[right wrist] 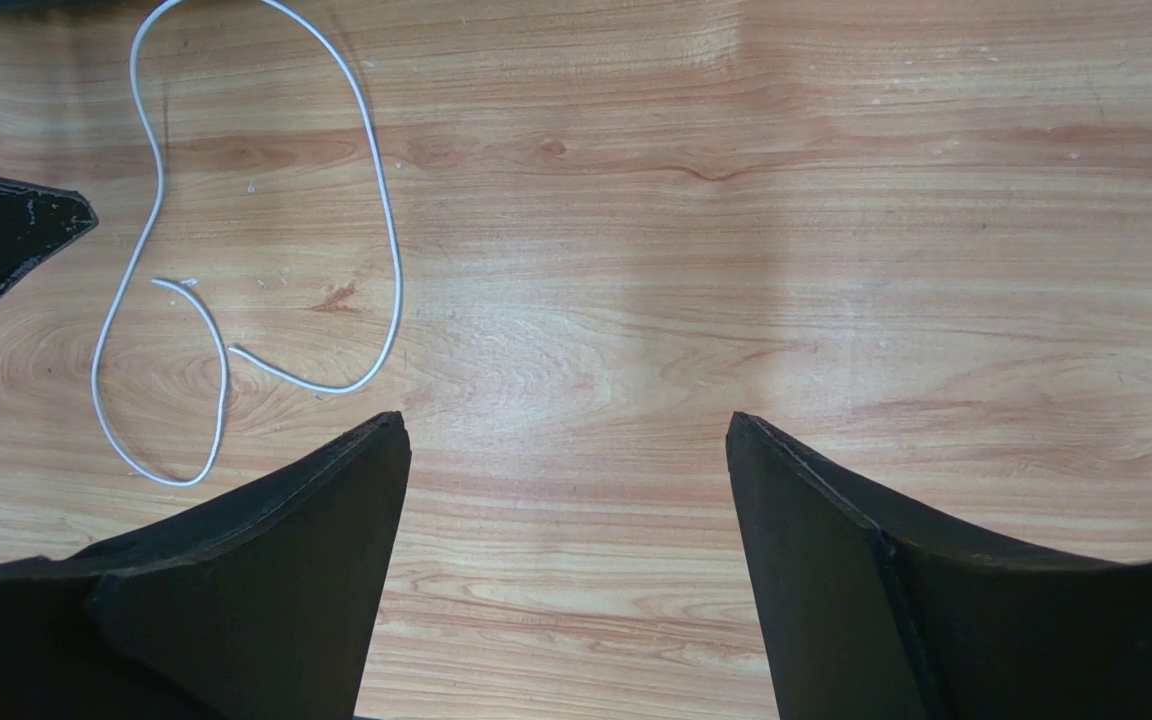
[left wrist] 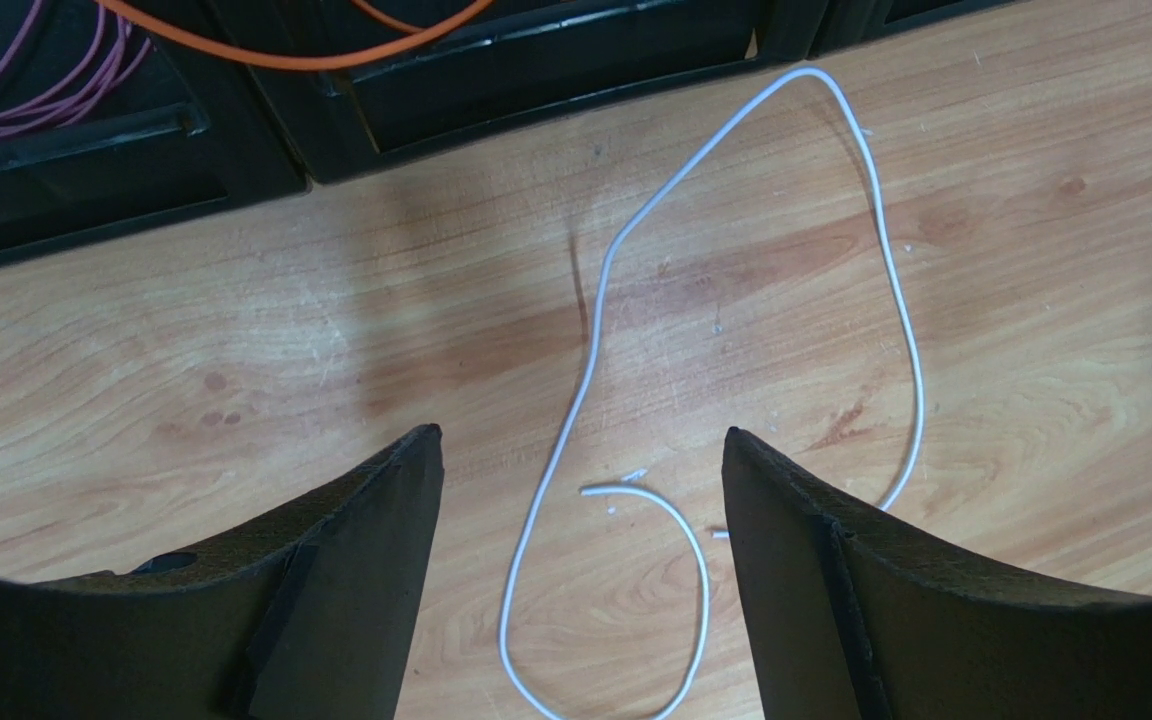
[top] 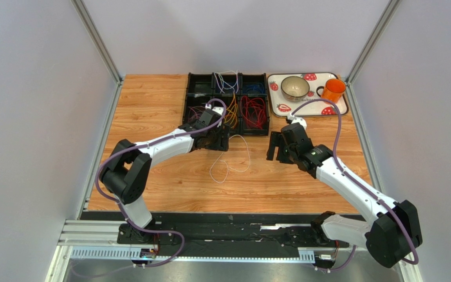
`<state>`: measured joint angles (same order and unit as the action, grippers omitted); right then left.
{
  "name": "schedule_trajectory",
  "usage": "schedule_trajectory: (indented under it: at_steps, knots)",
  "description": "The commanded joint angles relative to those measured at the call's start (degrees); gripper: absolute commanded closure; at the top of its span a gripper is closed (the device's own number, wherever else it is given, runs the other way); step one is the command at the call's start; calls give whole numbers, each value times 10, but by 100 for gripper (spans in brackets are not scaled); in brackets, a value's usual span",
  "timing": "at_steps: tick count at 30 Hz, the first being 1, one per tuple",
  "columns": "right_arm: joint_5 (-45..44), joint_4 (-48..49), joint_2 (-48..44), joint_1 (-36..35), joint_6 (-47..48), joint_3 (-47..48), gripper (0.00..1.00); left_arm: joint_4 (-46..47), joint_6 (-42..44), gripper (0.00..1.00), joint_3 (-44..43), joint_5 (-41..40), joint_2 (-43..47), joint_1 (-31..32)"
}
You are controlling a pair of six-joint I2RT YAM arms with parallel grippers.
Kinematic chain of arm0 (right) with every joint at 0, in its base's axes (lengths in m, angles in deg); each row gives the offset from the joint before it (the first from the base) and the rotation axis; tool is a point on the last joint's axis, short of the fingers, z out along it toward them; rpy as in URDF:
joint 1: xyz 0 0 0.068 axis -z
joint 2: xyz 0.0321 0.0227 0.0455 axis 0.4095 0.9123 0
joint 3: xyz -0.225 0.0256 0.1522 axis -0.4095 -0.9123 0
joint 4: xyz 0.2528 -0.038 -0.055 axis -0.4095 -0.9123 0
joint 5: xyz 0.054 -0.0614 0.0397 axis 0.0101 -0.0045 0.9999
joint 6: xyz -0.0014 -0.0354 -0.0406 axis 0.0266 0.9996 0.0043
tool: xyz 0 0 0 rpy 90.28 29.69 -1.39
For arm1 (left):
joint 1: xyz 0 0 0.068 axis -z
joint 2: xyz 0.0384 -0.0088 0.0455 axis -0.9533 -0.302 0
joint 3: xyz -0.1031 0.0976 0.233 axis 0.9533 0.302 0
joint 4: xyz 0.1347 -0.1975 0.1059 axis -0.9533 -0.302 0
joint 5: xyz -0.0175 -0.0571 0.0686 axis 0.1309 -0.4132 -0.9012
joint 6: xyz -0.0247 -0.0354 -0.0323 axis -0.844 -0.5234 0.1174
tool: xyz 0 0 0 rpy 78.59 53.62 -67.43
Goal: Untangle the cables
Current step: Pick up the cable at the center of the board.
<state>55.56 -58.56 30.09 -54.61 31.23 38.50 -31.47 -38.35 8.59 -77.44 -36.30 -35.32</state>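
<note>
- White cable [left wrist: 902, 300] lies slack in an open loop on the wooden counter [top: 151, 106], just in front of the black compartment tray [top: 187, 101].
- Left fingers [left wrist: 364, 570] are spread and empty, hovering over the loop's far end.
- Right fingers [right wrist: 274, 570] are likewise released, above bare wood beside the loop.
- Red cables [top: 254, 111], orange cables [top: 232, 117] and blue cables [top: 255, 88] sit in separate tray compartments.

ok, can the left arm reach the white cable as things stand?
Probably yes. The left gripper hangs open over the white cable, which lies loose on bare table with nothing between.
</note>
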Motion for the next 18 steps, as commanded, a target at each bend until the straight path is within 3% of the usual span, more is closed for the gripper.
schedule_trajectory:
  at_steps: [1, 10, 18]
  knots:
    - [5, 45, 27, 3, 5, 6, 18, 48, 13, 23, -20, -7, -19, 3]
    - [7, 54, 43, 2, 0, 8, 18, 59, 30, 24, -69, -4, -81, 3]
    - [12, 59, 46, 8, 7, 2, 18, 68, 18, 35, -82, 5, -115, 3]
